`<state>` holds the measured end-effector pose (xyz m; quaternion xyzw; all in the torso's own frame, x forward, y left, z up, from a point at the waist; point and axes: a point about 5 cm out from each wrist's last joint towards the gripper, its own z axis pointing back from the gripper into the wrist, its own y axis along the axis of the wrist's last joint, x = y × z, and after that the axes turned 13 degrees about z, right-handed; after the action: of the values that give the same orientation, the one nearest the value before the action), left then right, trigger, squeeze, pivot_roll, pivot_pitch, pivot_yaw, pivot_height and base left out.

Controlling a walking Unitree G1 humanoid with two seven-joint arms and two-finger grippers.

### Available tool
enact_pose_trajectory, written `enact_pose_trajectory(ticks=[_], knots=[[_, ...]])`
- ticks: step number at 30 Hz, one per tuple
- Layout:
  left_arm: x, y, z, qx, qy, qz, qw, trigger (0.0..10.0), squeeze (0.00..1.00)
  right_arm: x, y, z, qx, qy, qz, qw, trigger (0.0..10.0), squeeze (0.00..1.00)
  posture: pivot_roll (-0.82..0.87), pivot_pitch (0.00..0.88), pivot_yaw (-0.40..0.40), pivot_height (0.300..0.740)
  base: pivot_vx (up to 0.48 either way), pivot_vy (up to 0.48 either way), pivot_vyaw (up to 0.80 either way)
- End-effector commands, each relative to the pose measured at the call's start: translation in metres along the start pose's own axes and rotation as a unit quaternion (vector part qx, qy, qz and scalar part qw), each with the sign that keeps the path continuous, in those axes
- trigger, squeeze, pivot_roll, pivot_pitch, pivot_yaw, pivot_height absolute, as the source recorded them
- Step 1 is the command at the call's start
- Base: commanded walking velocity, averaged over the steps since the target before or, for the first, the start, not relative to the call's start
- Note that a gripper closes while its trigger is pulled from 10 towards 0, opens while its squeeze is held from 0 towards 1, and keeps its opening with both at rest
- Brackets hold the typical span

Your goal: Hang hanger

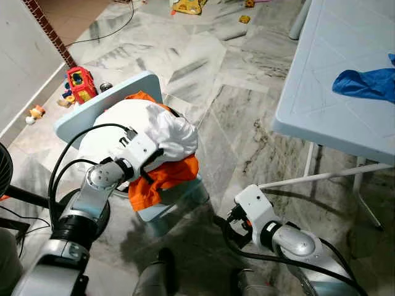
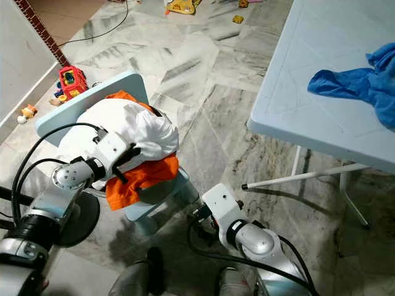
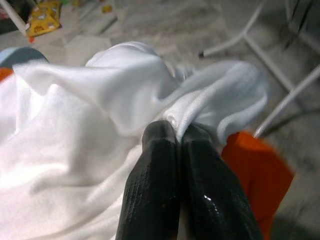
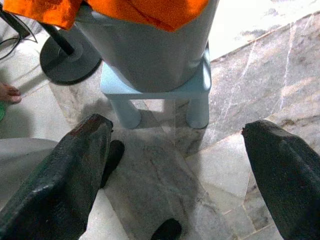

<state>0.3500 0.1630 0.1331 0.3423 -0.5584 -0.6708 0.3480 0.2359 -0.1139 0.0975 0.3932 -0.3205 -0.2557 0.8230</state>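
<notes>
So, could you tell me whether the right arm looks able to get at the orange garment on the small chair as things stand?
Probably yes. The right gripper hangs open and low beside the small chair, and the orange garment droops over the near edge with only bare floor between. The left gripper is shut on the white garment above it.

L arm bent at elbow, reaching fwd over the small chair (image 1: pixel 99 108); left gripper (image 3: pixel 177 132) fingers pinched tight on white garment (image 1: pixel 160 132). R arm low, right of the chair; right gripper (image 4: pixel 175 165) fingers spread wide, holding nothing, pointing down.
</notes>
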Motion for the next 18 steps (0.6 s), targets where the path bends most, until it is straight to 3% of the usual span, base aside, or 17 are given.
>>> enact_pose_trajectory(ticks=[1, 3, 5, 7, 8, 9, 10, 12, 13, 15, 17, 18], knots=[[-0.003, -0.003, 0.005, 0.008, 0.013, 0.043, 0.999, 0.0, 0.0, -0.004, -0.004, -0.002, -0.005, 0.009, -0.005, 1.0, 10.0, 0.0, -0.14, 0.223, 0.047, 0.74, 0.0, 0.0, 0.0], [-0.003, -0.002, 0.009, 0.047, 0.046, 0.156, 0.986, 0.0, 0.0, -0.001, -0.001, -0.007, 0.002, 0.007, 0.0, 1.0, 10.0, 0.0, -0.12, 0.188, 0.035, 0.74, 0.0, 0.0, 0.0], [-0.003, -0.002, 0.009, 0.047, 0.046, 0.156, 0.986, 0.0, 0.0, -0.001, -0.001, -0.007, 0.002, 0.007, 0.0, 1.0, 10.0, 0.0, -0.12, 0.188, 0.035, 0.74, 0.0, 0.0, 0.0], [-0.008, -0.008, 0.019, 0.085, 0.104, 0.241, 0.961, 0.0, 0.0, 0.003, 0.001, -0.012, 0.009, 0.003, 0.006, 1.0, 10.0, 0.0, -0.11, 0.162, 0.022, 0.74, 0.0, 0.0, 0.0], [-0.018, -0.018, 0.031, 0.107, 0.178, 0.281, 0.937, 0.0, 0.0, 0.007, 0.001, -0.015, 0.011, 0.001, 0.011, 1.0, 10.0, 0.0, -0.11, 0.146, 0.009, 0.74, 0.0, 0.0, 0.0], [-0.018, -0.018, 0.031, 0.107, 0.178, 0.281, 0.937, 0.0, 0.0, 0.007, 0.001, -0.015, 0.011, 0.001, 0.011, 1.0, 10.0, 0.0, -0.11, 0.146, 0.009, 0.74, 0.0, 0.0, 0.0], [-0.021, -0.02, 0.035, 0.112, 0.202, 0.292, 0.928, 0.0, 0.0, 0.008, 0.001, -0.016, 0.012, 0.001, 0.013, 1.0, 10.0, 0.0, -0.11, 0.144, 0.007, 0.74, 0.0, 0.0, 0.0], [-0.021, -0.02, 0.035, 0.112, 0.202, 0.292, 0.928, 0.0, 0.0, 0.008, 0.001, -0.016, 0.012, 0.001, 0.013, 1.0, 10.0, 0.0, -0.11, 0.144, 0.007, 0.74, 0.0, 0.0, 0.0], [-0.027, -0.03, 0.045, 0.103, 0.246, 0.294, 0.918, 0.0, 0.0, 0.008, 0.001, -0.017, 0.014, 0.002, 0.018, 1.0, 10.0, 0.0, -0.11, 0.126, -0.005, 0.74, 0.0, 0.0, 0.0], [-0.029, -0.033, 0.047, 0.098, 0.258, 0.293, 0.915, 0.0, 0.0, 0.009, 0.002, -0.017, 0.015, 0.003, 0.02, 1.0, 10.0, 0.0, -0.11, 0.126, -0.005, 0.74, 0.0, 0.0, 0.0], [-0.029, -0.034, 0.049, 0.095, 0.269, 0.294, 0.912, 0.2, 0.0, 0.009, 0.002, -0.018, 0.016, 0.004, 0.023, 1.0, 10.0, 0.0, -0.11, 0.118, -0.01, 0.74, 0.0, 0.0, 0.0], [-0.029, -0.035, 0.048, 0.095, 0.274, 0.298, 0.909, 1.1, 0.0, 0.011, 0.002, -0.019, 0.017, 0.004, 0.025, 1.0, 10.0, 0.0, -0.12, 0.111, -0.013, 0.74, 0.0, 0.0, 0.0]])
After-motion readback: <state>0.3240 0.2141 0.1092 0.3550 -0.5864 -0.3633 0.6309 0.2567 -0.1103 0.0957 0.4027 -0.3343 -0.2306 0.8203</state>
